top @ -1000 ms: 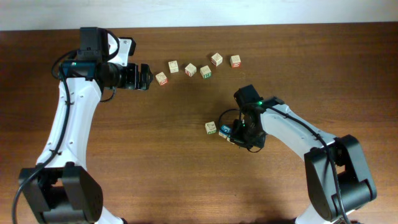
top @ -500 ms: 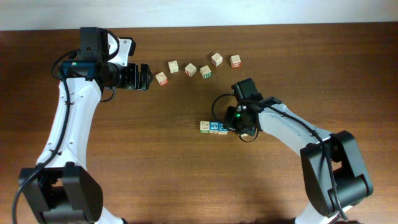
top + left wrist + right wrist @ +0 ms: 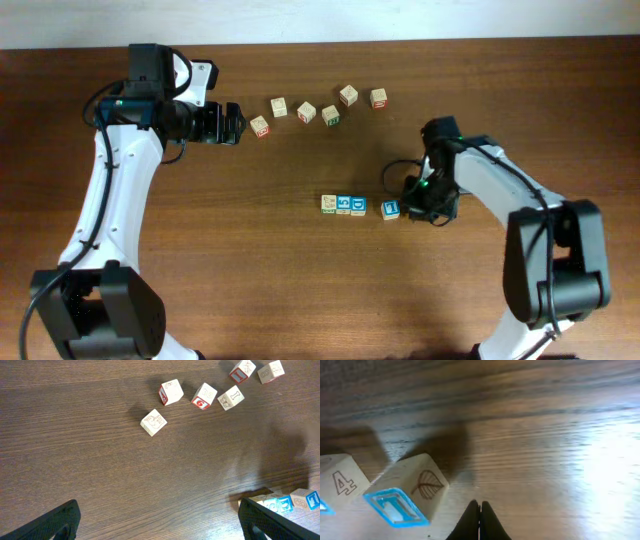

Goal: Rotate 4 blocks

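The four blocks (image 3: 344, 204) lie in a line near the middle of the table (image 3: 200, 280) — three touching side by side, the left one green-marked and the next two blue on top. The fourth block (image 3: 391, 209), also blue on top, sits just to their right across a small gap. The right gripper (image 3: 408, 203) is low at the right of that fourth block, clenched tight on nothing. In its wrist view the fingertips (image 3: 474, 522) are pressed together over bare wood, near the block (image 3: 407, 497) but not touching it. The block stands askew to them, a leaf drawing on its side.

The left gripper (image 3: 232, 124) hangs wide open and empty far up the table, next to the loose arc of six other blocks (image 3: 306, 112), with only wood between its fingers (image 3: 60, 520).

The step in hand looks like the turning of the last block, done by nudging with the closed tips rather than by lifting. Whether it is turned far enough cannot be told from here. If more turn is wanted, the next move calls for the tips to meet one corner and sweep sideways — off-centre, so the block spins rather than slides into its neighbours
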`<state>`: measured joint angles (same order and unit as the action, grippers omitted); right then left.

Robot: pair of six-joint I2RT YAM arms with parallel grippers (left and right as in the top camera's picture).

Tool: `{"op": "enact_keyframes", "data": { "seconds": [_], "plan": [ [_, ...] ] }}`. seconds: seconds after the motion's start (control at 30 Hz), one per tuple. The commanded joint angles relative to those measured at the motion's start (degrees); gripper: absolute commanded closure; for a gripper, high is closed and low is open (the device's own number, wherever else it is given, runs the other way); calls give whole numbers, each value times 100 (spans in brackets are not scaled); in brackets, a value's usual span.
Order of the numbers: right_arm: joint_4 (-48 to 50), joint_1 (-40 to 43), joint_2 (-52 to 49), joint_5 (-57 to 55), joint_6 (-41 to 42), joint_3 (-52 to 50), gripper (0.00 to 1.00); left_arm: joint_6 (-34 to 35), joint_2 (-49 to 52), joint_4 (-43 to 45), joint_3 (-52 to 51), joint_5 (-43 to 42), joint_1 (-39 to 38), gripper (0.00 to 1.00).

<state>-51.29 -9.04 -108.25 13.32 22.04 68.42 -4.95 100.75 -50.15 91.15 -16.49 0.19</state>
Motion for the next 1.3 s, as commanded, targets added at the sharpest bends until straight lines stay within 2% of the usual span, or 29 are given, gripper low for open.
{"op": "enact_keyframes", "data": {
  "seconds": [0.0, 0.17, 0.5, 0.63, 0.83, 0.9, 0.97, 1.03, 1.07, 1.17, 1.27],
  "plan": [
    [297, -367, -267, 365, 317, -7, 96, -33, 7, -7, 68, -24, -2, 1],
    [634, -557, -304, 516, 494, -7, 96, -33, 7, -7, 68, -24, -2, 1],
    [1198, -299, -308, 409, -48, 50, 96, -33, 7, -7, 68, -24, -2, 1],
    [1368, -372, -308, 758, -83, 50, 96, -33, 7, -7, 68, -24, -2, 1],
    [1655, -621, -306, 715, 435, 63, 96, -33, 7, -7, 68, -24, -2, 1],
    [1399, -424, -245, 817, 426, 457, 96, -33, 7, -7, 68, -24, -2, 1],
    [426, -63, -42, 813, 98, 1128, 96, -33, 7, -7, 68, -24, -2, 1],
    [-389, -7, -57, 745, 66, 1165, 96, -33, 7, -7, 68, -24, -2, 1],
    [-466, -120, -109, 745, 66, 1025, 95, -33, 7, -7, 68, -24, -2, 1],
    [129, -612, -166, 745, 166, 334, 96, -31, 7, -116, 68, -372, -2, 1],
    [374, -785, -175, 660, 356, 223, 96, -28, 7, -164, 68, -437, -2, 1]
  ]
}}
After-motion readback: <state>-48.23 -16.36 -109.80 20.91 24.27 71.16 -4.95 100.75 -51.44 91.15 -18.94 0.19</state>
